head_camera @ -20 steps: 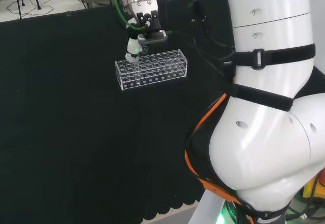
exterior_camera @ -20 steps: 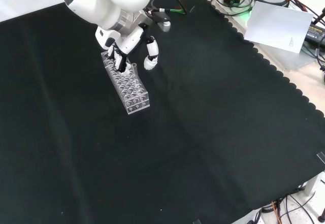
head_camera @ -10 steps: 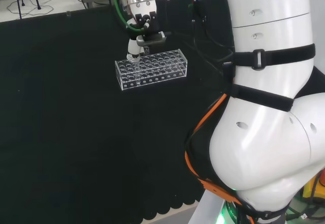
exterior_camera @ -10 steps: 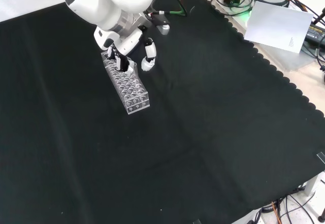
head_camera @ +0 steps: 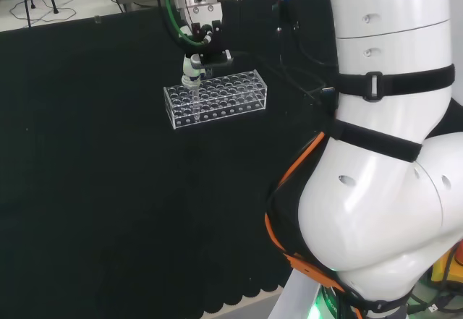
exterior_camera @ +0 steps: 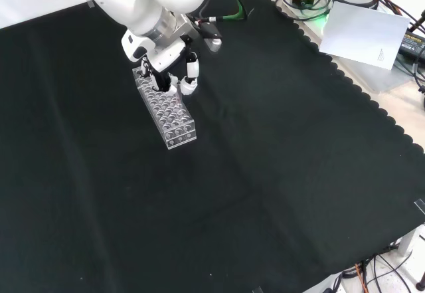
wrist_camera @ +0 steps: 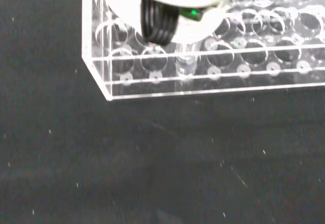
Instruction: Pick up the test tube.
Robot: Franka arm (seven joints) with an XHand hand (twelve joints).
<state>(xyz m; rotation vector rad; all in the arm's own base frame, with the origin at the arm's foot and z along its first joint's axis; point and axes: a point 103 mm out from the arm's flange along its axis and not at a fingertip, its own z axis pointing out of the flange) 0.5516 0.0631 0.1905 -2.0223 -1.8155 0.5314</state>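
Clear glass, light, slick and likely brittle, the test tube (head_camera: 196, 103) stands at the rack's (head_camera: 217, 99) end, the hand (exterior_camera: 164, 74) pinched on its upper part, best kept high and lifted straight up.

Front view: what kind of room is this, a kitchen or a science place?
Most likely a robot lab. A white arm's hand reaches over a clear test tube rack on a bench draped in black cloth, with cables beside it.

Hand (exterior_camera: 174, 74) with curled fingers over the far end of a clear rack (exterior_camera: 167, 113) on black cloth (exterior_camera: 265, 173).
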